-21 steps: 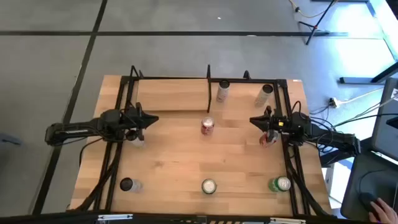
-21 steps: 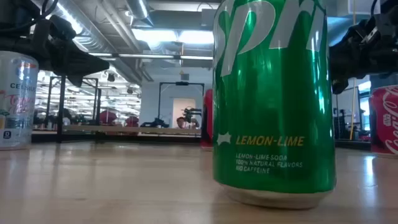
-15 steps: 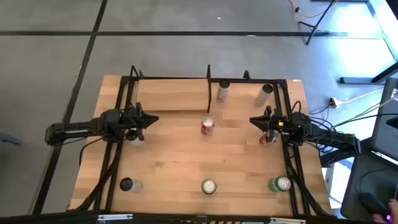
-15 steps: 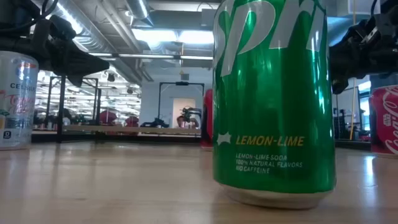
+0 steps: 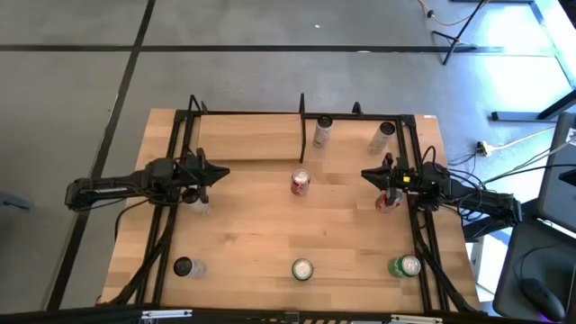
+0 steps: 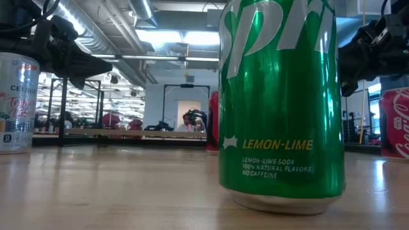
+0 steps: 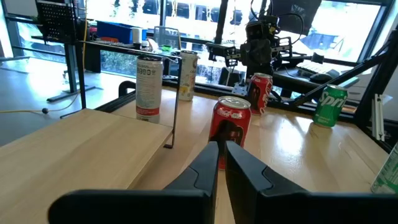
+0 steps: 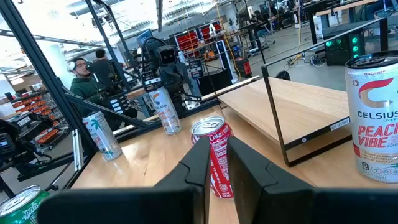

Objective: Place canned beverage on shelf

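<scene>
Left gripper [image 5: 219,172], fingers together on nothing, points across the table at the upright red cola can [image 5: 301,183] mid-table, right gripper [image 5: 369,174], also closed and empty, faces it from slightly nearer, and the shelf [image 5: 252,141] lies just behind it.

red can [image 5: 301,183] blocks mid-table; left shelf [image 5: 243,135] all free.

Grey concrete floor [image 5: 270,36] w/ dark seam lines round the table. Cables [image 5: 504,153] trail on floor, one side. Ceiling ducts [image 6: 121,25] & strip lights [image 6: 179,37] overhead. Big windows [image 7: 186,12], bright daylight. Other workstations w/ red racks [image 8: 199,40]; a person w/ headphones [image 8: 84,74] sits behind.
</scene>
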